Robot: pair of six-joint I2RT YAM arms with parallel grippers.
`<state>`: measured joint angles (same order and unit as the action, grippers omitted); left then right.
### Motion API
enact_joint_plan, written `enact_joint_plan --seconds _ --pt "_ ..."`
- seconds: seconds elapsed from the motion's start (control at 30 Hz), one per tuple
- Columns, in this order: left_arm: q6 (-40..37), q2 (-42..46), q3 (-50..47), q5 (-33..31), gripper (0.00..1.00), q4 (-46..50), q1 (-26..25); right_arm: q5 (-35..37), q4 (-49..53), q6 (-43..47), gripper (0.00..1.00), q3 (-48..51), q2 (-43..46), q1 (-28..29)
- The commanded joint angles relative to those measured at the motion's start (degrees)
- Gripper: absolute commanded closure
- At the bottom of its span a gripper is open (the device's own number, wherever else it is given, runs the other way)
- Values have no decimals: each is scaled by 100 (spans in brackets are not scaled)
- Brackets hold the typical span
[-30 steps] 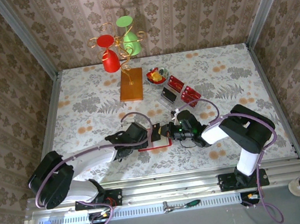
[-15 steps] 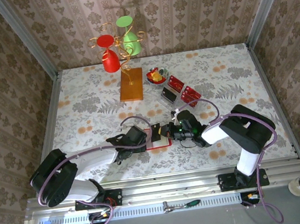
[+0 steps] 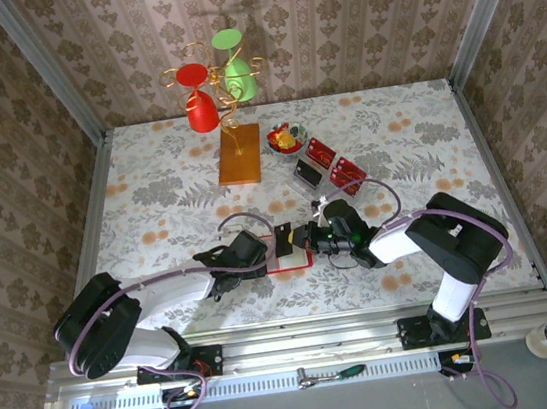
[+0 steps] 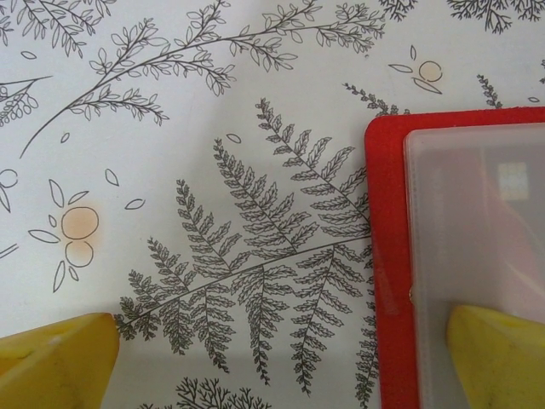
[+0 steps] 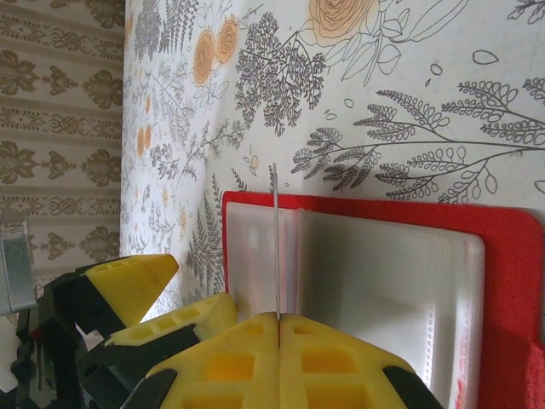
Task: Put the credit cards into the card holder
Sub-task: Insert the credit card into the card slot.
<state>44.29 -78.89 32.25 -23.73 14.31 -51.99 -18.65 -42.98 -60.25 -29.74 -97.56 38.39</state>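
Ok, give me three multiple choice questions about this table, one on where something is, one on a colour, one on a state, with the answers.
1. Where does one finger of the left gripper rest?
A. on the card holder's pale inside
B. on a blue plate
C. on a keyboard

2. What colour is the card holder's rim?
A. blue
B. red
C. green

3. How is the right gripper?
A. wide open and empty
B. shut on a spoon
C. shut on a thin credit card held on edge

Answers:
1 A: the left wrist view shows a yellow fingertip on the pale panel.
2 B: a red border frames the pale inside.
3 C: the yellow fingers meet on the card above the holder.
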Motion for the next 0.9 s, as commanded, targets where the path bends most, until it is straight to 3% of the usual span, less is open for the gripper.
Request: enact_joint_plan --seconds 0.0,0.87 --pt "139 109 -147 -183 0 368 15 2 -295 5 100 -6 -144 -16" --pt "203 199 -228 -238 0 414 9 -85 -903 -196 100 -24 -579 28"
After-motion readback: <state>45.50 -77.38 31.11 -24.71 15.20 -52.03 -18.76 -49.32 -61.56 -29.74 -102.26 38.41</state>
